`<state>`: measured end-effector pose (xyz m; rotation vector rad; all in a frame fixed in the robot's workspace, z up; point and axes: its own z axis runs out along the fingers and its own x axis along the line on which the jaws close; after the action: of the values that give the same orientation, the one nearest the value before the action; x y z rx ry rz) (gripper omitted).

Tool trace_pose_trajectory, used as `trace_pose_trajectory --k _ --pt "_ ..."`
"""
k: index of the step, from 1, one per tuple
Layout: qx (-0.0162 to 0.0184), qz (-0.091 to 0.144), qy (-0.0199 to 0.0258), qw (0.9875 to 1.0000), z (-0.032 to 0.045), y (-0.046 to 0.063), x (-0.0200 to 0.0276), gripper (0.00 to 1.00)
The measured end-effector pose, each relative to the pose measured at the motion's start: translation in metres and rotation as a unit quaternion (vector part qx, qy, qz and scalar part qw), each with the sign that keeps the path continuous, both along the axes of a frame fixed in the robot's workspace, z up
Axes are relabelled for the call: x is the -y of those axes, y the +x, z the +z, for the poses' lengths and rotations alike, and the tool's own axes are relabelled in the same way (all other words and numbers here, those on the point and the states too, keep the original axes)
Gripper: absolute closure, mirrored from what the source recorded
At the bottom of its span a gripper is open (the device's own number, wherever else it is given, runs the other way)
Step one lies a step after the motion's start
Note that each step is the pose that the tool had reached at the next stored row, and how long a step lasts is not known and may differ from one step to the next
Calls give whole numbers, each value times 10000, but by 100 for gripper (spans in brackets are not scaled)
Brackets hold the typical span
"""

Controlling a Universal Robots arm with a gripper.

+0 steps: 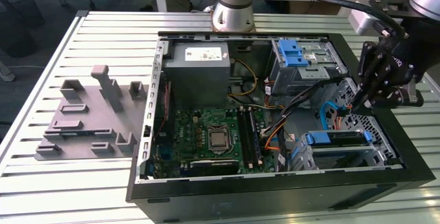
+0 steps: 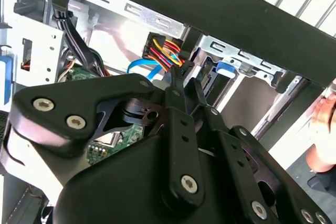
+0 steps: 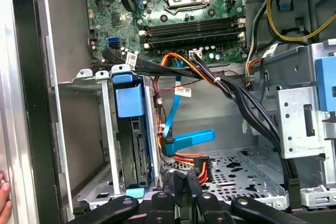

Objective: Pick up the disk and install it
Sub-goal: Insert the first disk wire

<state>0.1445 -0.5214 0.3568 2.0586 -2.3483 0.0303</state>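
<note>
Black tool (image 1: 362, 102) hangs over the edge of the open computer case (image 1: 275, 193) at the exterior view's right, with its tips just above the drive bay area; its two thin fingers (image 2: 176, 85) stand close together, nearly touching, and they grip nothing. Near the tips in the first wrist view lie a bundle of red, yellow and orange wires (image 3: 197, 167) and a blue flat cable (image 3: 186, 141). Disk (image 1: 335, 138), with its blue plastic rails, sits already inside the silver drive cage (image 1: 351, 157) in the lower corner of the case, and a blue latch (image 3: 128, 98) stands over it. Green motherboard (image 1: 209, 139) lies in the middle of the case, the grey power supply box (image 1: 198, 63) is beyond it. Case rests on a slatted metal worktop (image 1: 103, 38), beside a grey plastic fixture (image 1: 86, 118). Fingertips of a person (image 3: 4, 203) touch the case wall in the first wrist view
</note>
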Motion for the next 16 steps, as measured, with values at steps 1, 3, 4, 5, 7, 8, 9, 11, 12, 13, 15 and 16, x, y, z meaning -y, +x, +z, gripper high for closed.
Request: trace_pose_trajectory --k 1,3,4,5,7,8,9,11,12,13,15,16 --pt "-1 0 -1 10000 -6 1 -2 76" --pt "-2 0 -2 10000 -8 2 -13 76" --pt "-2 0 -2 10000 -8 2 -21 76" --pt "-2 0 -2 10000 -6 2 -31 76" --pt "-3 0 -21 10000 -6 3 -55 76" --pt "-2 -1 -40 10000 -6 3 -57 76" --pt "-2 -3 -56 10000 -7 3 -59 76" --pt "-2 -5 -89 10000 -10 6 -62 76" --pt "-2 -6 -106 9999 -11 7 -64 76" --pt "-2 -7 -126 9999 -11 7 -65 76" --pt "-2 -8 -161 9999 -12 8 -66 78" --pt "-2 -8 -168 9999 -11 8 -65 84"
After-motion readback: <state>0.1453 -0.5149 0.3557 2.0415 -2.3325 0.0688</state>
